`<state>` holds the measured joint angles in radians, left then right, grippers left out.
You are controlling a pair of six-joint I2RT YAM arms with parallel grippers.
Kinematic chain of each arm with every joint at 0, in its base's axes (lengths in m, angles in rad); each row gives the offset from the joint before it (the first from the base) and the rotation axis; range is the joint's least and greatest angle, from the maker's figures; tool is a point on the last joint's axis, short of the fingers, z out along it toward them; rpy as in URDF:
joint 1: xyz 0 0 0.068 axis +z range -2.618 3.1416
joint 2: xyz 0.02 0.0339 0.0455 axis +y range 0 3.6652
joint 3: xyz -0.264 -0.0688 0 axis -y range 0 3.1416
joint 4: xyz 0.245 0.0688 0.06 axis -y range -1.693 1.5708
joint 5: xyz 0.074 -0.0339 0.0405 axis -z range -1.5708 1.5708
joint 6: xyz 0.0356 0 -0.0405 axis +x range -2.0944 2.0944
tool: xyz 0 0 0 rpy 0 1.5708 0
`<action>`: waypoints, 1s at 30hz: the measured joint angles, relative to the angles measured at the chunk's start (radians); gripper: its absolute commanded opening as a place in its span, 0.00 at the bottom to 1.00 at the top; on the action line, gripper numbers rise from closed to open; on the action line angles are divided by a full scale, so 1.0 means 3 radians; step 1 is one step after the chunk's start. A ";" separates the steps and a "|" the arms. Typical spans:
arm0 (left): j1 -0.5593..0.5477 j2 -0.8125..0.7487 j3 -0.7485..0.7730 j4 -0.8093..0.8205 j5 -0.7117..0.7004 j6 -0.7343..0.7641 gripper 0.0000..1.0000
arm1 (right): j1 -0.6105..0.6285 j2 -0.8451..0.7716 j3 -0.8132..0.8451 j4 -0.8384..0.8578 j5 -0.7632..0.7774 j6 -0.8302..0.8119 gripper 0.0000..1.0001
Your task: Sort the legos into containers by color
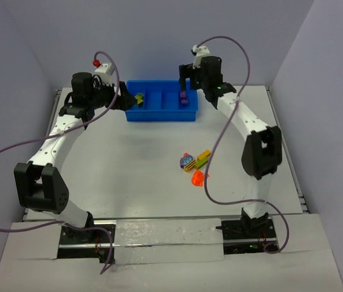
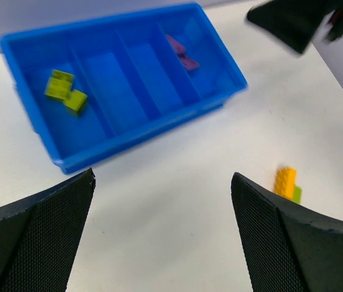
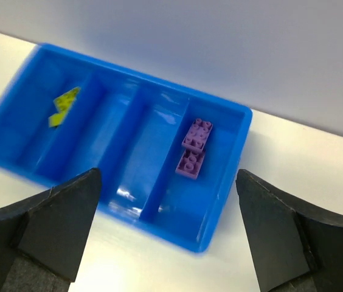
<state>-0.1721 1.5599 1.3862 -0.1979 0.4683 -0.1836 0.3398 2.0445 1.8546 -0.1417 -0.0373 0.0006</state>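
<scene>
My left end effector [image 2: 162, 176] hangs wide and empty by the left end of the blue bin [image 1: 162, 115], at the far edge of the bench [image 1: 129, 170]. Its leftmost compartment holds olive-green bricks [image 2: 62, 91], its rightmost purple bricks [image 3: 194, 146]. My right end effector [image 3: 168, 176] spreads wide and empty above those. Just right of the bench's middle lie loose mixed bricks [image 1: 194, 162].

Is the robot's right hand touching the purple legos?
Apart. The right wrist view shows the right gripper open, the purple legos lying well clear between its jaws.
</scene>
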 measured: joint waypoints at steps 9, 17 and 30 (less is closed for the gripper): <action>-0.0092 -0.0108 -0.0316 -0.0014 0.0464 0.0198 0.96 | -0.0188 -0.1631 -0.1247 -0.0324 -0.0561 -0.0325 0.96; -0.0093 -0.0160 -0.0429 0.0022 0.0475 0.0158 0.97 | 0.0022 -0.1881 -0.2186 -0.0974 -0.0814 -0.0587 0.94; -0.0093 -0.0207 -0.0430 -0.0013 0.0318 0.0136 0.99 | 0.0775 -0.1711 -0.2250 -0.1576 -0.0609 -0.0354 1.00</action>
<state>-0.2001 1.4979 1.2572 -0.2016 0.5638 -0.1429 0.5722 1.5313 1.1797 -0.6144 -0.2200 -0.1057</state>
